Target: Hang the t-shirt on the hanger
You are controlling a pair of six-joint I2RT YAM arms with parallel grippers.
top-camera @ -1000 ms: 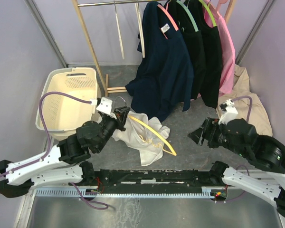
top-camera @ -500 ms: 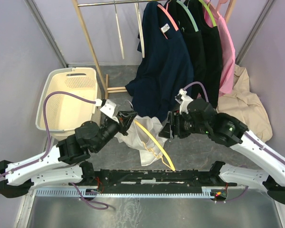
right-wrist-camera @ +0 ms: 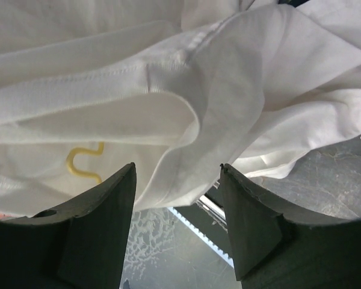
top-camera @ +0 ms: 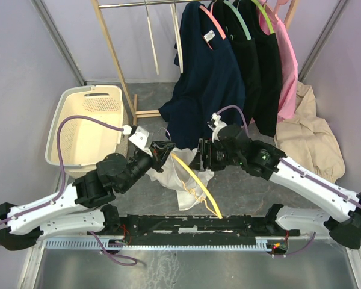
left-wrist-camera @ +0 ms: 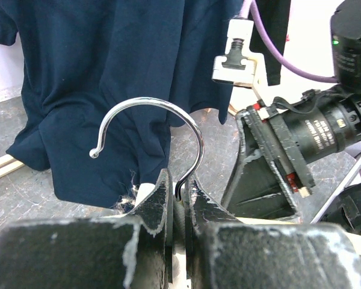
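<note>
From above, the left fingers are clenching the hanger near its hook, with the t-shirt hanging crumpled beneath, above the bench. At the left wrist, those fingers are pinching the hook by its stem. At the right wrist, the right fingers are standing apart, straddling a t-shirt fold.

The t-shirt, plain white and crumpled, hangs above the grey worktop; the slim yellow hanger sits partly inside it, one arm jutting diagonally toward the near edge; its silver hook stands upright, stem pinched between the left fingers.
</note>
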